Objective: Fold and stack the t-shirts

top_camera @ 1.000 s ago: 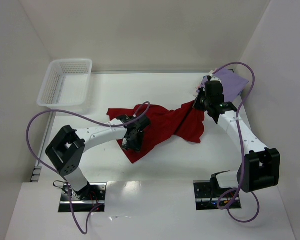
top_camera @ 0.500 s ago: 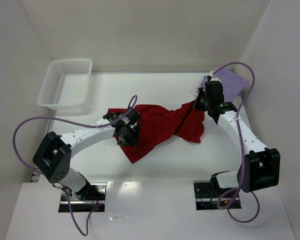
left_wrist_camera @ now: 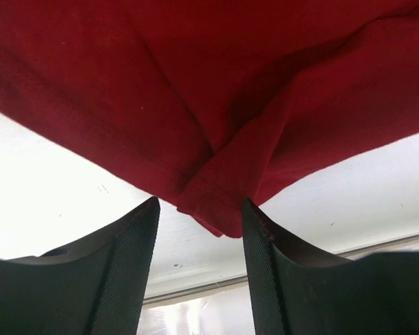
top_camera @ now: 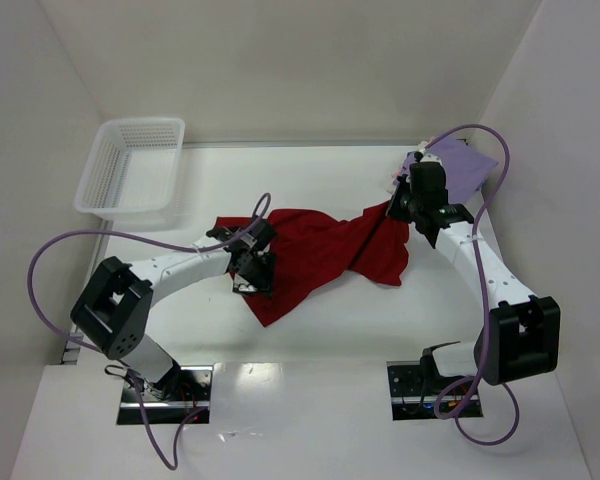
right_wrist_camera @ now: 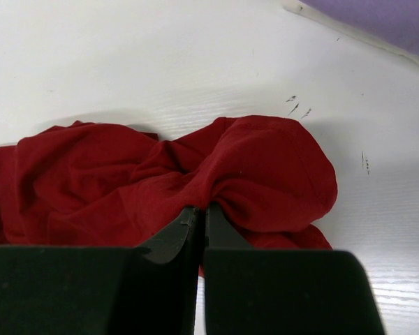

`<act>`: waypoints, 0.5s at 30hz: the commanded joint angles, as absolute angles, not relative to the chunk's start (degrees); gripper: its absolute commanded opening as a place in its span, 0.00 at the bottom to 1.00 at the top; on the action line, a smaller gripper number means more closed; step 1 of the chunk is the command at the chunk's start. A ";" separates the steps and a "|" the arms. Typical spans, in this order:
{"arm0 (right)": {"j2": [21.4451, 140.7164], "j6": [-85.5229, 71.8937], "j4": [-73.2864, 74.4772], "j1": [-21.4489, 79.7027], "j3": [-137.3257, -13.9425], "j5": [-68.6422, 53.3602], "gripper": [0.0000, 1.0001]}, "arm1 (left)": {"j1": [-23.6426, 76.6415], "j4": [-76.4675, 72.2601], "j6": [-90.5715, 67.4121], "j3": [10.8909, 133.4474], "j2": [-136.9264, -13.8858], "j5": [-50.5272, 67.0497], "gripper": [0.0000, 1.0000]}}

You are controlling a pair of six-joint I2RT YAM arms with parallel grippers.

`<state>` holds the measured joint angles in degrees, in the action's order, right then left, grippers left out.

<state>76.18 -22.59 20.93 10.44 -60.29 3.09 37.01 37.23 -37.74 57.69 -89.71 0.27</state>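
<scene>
A dark red t-shirt (top_camera: 325, 250) lies crumpled across the middle of the table. My left gripper (top_camera: 252, 272) stands open at its left lower edge. In the left wrist view a folded corner of the red shirt (left_wrist_camera: 213, 209) reaches between the two dark fingers (left_wrist_camera: 122, 269), which do not close on it. My right gripper (top_camera: 405, 210) is shut on a bunched fold at the shirt's right end, and the right wrist view shows its jaws pinching the red cloth (right_wrist_camera: 265, 174). A lavender t-shirt (top_camera: 467, 168), folded flat, lies at the back right just beyond the right gripper.
A white mesh basket (top_camera: 130, 165) stands at the back left. White walls close in the table on three sides. Purple cables loop off both arms. The lavender shirt's edge (right_wrist_camera: 377, 17) shows at the right wrist view's top right.
My left gripper has turned a little at the red shirt's lower edge, and that arm's elbow has swung. The right gripper and the shirt's right end have not moved.
</scene>
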 commanded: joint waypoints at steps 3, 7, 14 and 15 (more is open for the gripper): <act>75.15 -21.71 18.19 10.02 -59.68 3.78 0.00 | 36.83 35.95 -37.44 56.78 -92.46 1.76 0.58; 75.15 -21.71 18.19 10.02 -59.68 3.78 0.00 | 37.35 35.43 -36.92 56.78 -92.46 2.54 0.55; 75.15 -21.71 18.19 10.02 -59.68 3.78 0.00 | 37.88 33.84 -36.39 56.25 -93.60 4.47 0.48; 75.15 -21.71 18.19 10.02 -59.68 3.78 0.00 | 37.88 33.84 -36.39 56.25 -94.30 4.48 0.48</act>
<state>76.18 -22.59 20.88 10.44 -60.29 3.07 37.58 35.29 -37.45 56.90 -92.97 2.48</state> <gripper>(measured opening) 0.018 0.489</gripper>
